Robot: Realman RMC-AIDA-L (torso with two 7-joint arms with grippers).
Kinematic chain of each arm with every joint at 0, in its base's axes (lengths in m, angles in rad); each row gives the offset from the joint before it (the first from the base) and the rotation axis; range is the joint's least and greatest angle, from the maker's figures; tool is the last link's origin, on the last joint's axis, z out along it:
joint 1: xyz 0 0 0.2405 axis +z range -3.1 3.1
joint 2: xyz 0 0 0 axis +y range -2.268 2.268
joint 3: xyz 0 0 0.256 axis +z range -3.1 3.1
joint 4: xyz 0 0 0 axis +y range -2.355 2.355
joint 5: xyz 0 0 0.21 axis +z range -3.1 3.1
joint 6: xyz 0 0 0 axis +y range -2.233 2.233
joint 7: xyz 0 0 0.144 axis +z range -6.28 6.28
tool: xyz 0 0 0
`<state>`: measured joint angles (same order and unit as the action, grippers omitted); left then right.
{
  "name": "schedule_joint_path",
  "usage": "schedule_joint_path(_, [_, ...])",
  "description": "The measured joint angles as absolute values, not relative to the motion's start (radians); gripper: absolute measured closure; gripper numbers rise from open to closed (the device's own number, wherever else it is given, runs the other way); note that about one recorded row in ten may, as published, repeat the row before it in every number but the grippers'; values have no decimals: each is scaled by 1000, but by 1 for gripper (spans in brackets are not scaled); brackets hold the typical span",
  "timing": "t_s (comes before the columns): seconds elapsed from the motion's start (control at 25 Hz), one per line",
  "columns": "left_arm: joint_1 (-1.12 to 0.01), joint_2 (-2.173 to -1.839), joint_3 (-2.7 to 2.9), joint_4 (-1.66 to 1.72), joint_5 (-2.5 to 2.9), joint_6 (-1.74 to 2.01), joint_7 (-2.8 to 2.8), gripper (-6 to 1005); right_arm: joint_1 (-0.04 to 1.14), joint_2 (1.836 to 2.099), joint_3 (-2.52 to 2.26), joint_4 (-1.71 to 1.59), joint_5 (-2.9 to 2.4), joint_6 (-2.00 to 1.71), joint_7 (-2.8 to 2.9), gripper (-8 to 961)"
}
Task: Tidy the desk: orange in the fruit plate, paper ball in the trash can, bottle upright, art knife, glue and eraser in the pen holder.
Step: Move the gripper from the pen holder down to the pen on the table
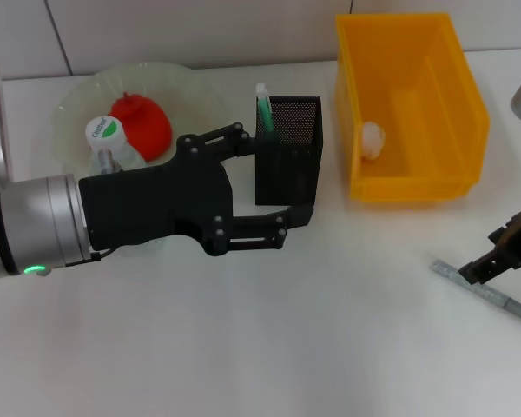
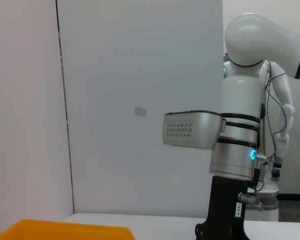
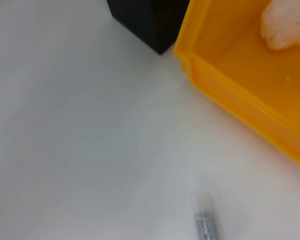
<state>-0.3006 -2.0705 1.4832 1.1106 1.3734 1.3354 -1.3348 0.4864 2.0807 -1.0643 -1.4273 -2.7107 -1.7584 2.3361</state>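
One orange (image 1: 143, 123) and one white-capped bottle (image 1: 105, 139) sit in the single pale fruit plate (image 1: 74, 109) near the bench's far left corner; whether the bottle stands upright cannot be told. One black mesh pen holder (image 1: 288, 149) stands at mid-bench toward the far edge, with one green-and-white glue stick (image 1: 264, 106) poking out of it. One yellow trash can (image 1: 409, 106) sits just beside it toward the right edge, with one paper ball (image 1: 372, 140) inside. One grey art knife (image 1: 484, 291) lies flat near the right edge of the white bench (image 1: 243, 347). The left gripper (image 1: 283, 178) has its jaws spread wide, high above the bench, holding nothing. The right gripper (image 1: 484, 267) hovers at the art knife; its jaws are parted.
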Motion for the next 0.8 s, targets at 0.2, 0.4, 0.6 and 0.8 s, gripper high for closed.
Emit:
schedule_joint_path(0.2, [-295,-2070,1483,1111,1373,1337,-1335,136,486,2080,-1102,-1417,-2723,-1750,2341,195])
schedule_joint_path(0.4, [-292,-2071,1483,1111,1372,1338,-1323,136,482,2080,-1149,-1414,-2737,-1733,2336,195])
schedule_joint_path(0.6, [-292,-2071,1491,1111,1368,1338,-1323,136,475,2080,-1184,-1413,-2740,-1715,2301,195])
schedule_joint_path(0.8, [-291,-2071,1496,1111,1367,1338,-1322,136,471,2081,-1215,-1416,-2742,-1702,2283,195])
